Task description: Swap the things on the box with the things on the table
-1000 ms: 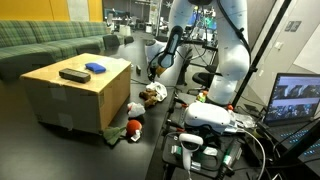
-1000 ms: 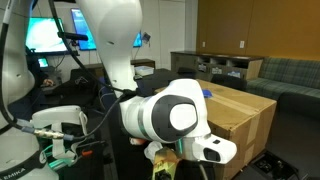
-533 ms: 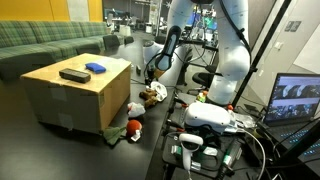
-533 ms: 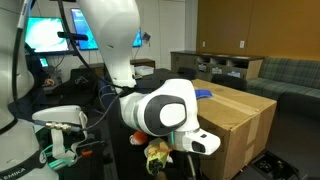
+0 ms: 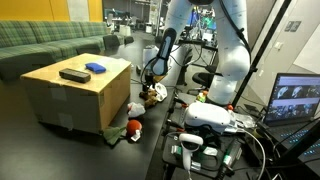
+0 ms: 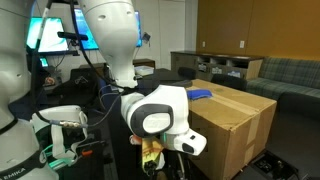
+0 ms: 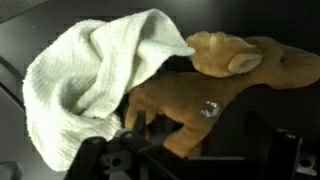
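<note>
Cardboard, tan: one cube-like box [image 5: 80,100] at 9 o'clock of the claw [image 5: 150,86]. Its flat top carries two items, one dark flat slab [image 5: 72,74] and one blue pad [image 5: 96,68] at the slab's 1 o'clock. Black, smooth tabletop [image 7: 40,25]: one white terry cloth [image 7: 90,80], crumpled, draped from 2 o'clock over one tan plush animal [image 7: 180,100]. One claw, jaws wide apart above the plush, gripping nothing.

Green sofa [image 5: 40,45], open laptop [image 5: 297,98], lit monitor [image 6: 48,30]
</note>
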Controlling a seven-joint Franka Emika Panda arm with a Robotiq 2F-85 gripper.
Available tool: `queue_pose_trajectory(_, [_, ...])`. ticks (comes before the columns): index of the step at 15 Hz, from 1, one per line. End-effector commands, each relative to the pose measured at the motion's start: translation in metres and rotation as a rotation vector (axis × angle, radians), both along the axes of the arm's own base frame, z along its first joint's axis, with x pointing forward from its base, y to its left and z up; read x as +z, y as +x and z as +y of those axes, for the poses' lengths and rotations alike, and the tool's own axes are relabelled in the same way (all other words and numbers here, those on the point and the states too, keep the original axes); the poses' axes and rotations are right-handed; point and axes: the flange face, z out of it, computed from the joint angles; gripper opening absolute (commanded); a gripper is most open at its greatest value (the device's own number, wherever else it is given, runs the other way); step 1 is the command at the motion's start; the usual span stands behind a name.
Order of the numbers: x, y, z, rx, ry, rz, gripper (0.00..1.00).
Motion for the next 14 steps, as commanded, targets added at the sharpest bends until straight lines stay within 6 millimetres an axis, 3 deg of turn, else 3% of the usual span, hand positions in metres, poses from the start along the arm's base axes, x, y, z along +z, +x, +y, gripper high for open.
queue_pose_trajectory(1, [-0.015,0.005,-0.002,0.06,0.074,-0.041,1.0])
queue_pose_trajectory(5, [-0.035,0.011,-0.005,0.098,0.138,-0.047,1.0])
queue_pose_trajectory(14, [-0.065,0.023,-0.04,0.155,0.146,-0.024,1.0])
